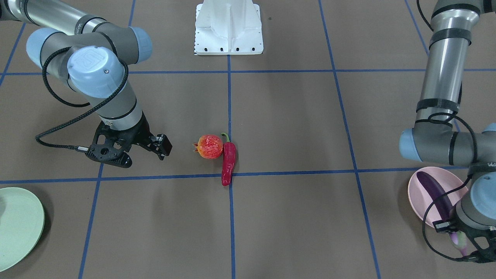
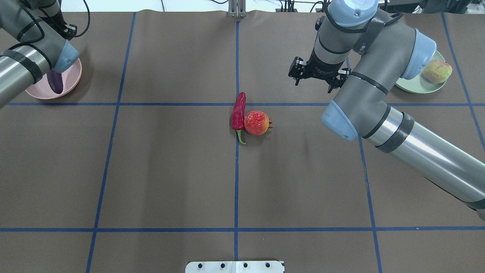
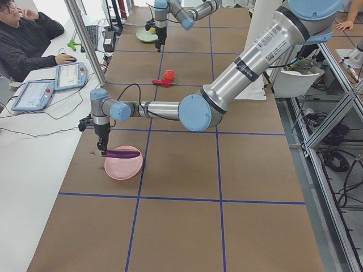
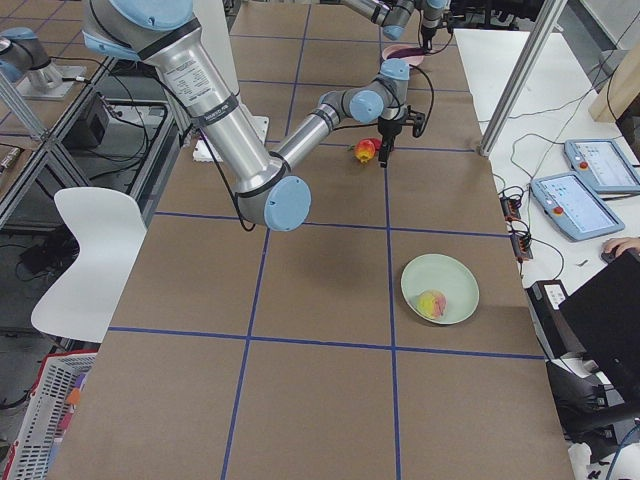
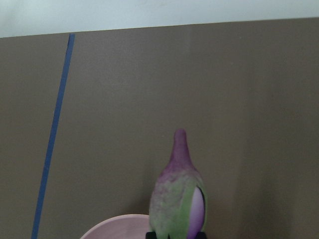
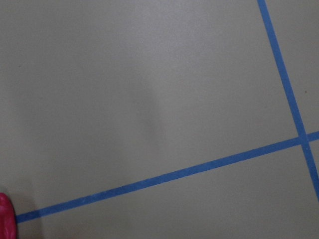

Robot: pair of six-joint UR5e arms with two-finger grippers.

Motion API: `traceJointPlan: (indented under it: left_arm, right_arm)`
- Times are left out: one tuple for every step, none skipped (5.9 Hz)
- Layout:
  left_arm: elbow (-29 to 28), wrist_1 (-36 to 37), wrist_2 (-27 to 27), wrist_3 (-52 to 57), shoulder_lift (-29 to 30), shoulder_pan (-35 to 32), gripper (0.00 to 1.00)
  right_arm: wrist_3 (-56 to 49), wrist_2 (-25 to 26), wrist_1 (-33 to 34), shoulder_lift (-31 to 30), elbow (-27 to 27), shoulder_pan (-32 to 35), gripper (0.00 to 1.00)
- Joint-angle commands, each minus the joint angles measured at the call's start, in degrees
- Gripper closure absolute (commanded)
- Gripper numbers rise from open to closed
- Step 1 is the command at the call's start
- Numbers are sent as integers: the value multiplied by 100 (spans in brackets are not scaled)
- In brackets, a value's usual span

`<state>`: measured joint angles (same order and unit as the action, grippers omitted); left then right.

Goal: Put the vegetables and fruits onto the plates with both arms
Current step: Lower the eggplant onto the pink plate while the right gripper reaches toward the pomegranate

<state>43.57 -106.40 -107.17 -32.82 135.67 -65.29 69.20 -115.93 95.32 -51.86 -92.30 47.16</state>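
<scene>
Purple eggplant (image 1: 436,193) is held by the left gripper (image 3: 102,149). The fingers are clamped on the pale green-lilac cap end, and black fingertips flank the cap at the bottom of the left wrist view. The long axis is roughly level and runs toward and away from the robot. The glossy blunt end points back toward the robot, over the pink plate (image 1: 416,195). Cap and stem stick out past the plate's far rim, over the bare brown table (image 1: 294,128). Cannot tell whether the body touches the plate or hangs just above it.

Right gripper (image 1: 133,152) hovers over the table with its fingers spread wide and nothing between them. The pomegranate (image 2: 257,122) lies apart from it, toward the table's centre. Only a red sliver shows in the lower left corner of the right wrist view. The pomegranate's crown points to the robot's right, the side this gripper is on.

Red chili pepper (image 2: 238,112) touches the pomegranate on that fruit's left side. Its long axis follows the centre blue tape line (image 2: 236,182). The green stem curls toward the robot, and the tip points away and reaches over the crossing tape line.

Peach (image 2: 437,71) sits on the mint green plate (image 2: 415,88), far out on the robot's right and well apart from the right gripper.
</scene>
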Motion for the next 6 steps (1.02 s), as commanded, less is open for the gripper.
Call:
traceJointPlan:
  left_arm:
    - [55, -29, -23, 303, -163, 8, 85]
    - [116, -152, -32, 303, -225, 8, 1]
    - [274, -205, -24, 303, -286, -88, 0]
    - [449, -153, -41, 303, -278, -245, 0]
    - [521, -83, -119, 303, -270, -264, 0]
    - [617, -39, -338, 303, -269, -334, 0]
  right_arm:
    - [23, 17, 13, 0, -43, -40, 0]
    - [23, 61, 13, 0, -43, -84, 0]
    - [23, 114, 4, -8, -43, -197, 0]
    - [23, 245, 4, -17, -43, -425, 0]
    - [23, 342, -74, 17, -43, -636, 0]
    - [32, 299, -449, 87, -34, -707, 0]
